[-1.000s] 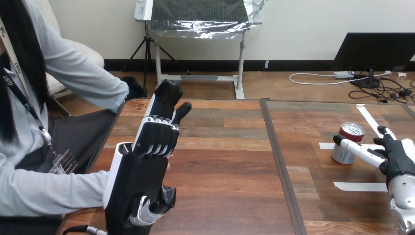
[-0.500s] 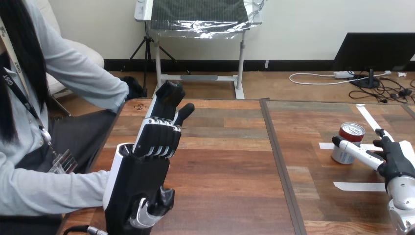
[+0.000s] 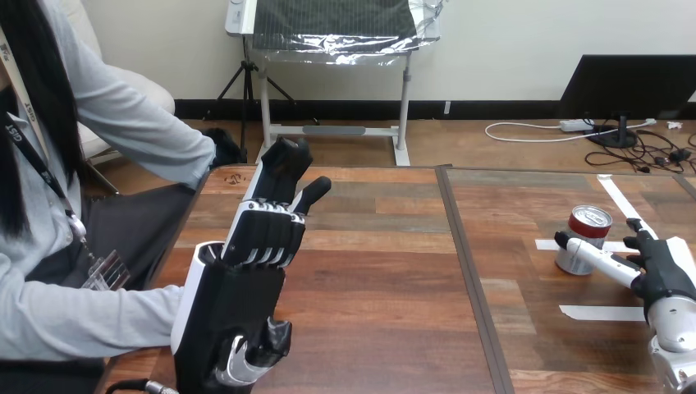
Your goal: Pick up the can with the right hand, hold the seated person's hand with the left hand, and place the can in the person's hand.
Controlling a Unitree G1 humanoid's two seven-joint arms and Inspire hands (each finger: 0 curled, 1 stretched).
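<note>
At the wooden desk's (image 3: 386, 271) right side, our right hand's (image 3: 663, 271) fingers (image 3: 597, 254) lie spread, unclosed, beside the upright red-and-silver metal can (image 3: 584, 234); pushing sideways might topple it. Our left hand (image 3: 263, 234) hangs open.

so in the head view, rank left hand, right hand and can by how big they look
1. left hand, by far, though it is also nearest the camera
2. right hand
3. can, somewhat smaller than the right hand beside it

table (image 3: 377, 271): smooth satin wood | can (image 3: 586, 229): shiny metal | left hand (image 3: 243, 283): glossy black plastic | tape (image 3: 603, 313): matt white
</note>
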